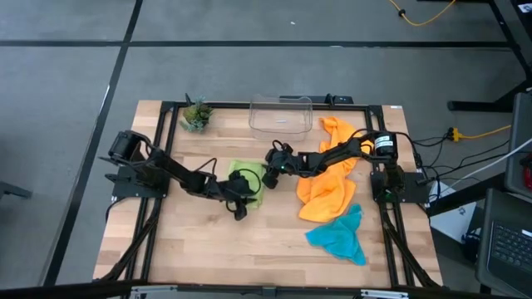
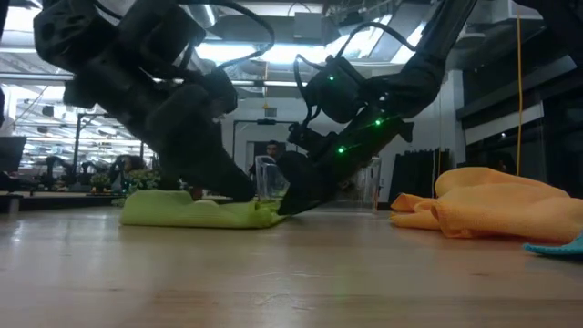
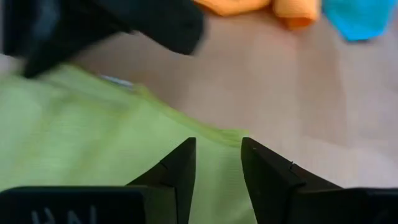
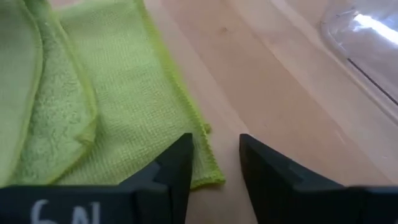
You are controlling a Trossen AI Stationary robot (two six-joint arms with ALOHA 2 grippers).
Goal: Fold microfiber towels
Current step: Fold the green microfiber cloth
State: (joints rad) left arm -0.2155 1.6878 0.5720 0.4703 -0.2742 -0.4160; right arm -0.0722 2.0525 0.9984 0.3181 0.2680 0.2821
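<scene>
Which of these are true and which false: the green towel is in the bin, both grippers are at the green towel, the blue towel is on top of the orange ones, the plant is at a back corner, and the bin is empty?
1. The green towel is in the bin. False: it lies on the table.
2. The left gripper and right gripper are both at the green towel. True.
3. The blue towel is on top of the orange towels. False: it lies beside them, on the table.
4. The plant is at a back corner. True.
5. The bin is empty. True.
</scene>
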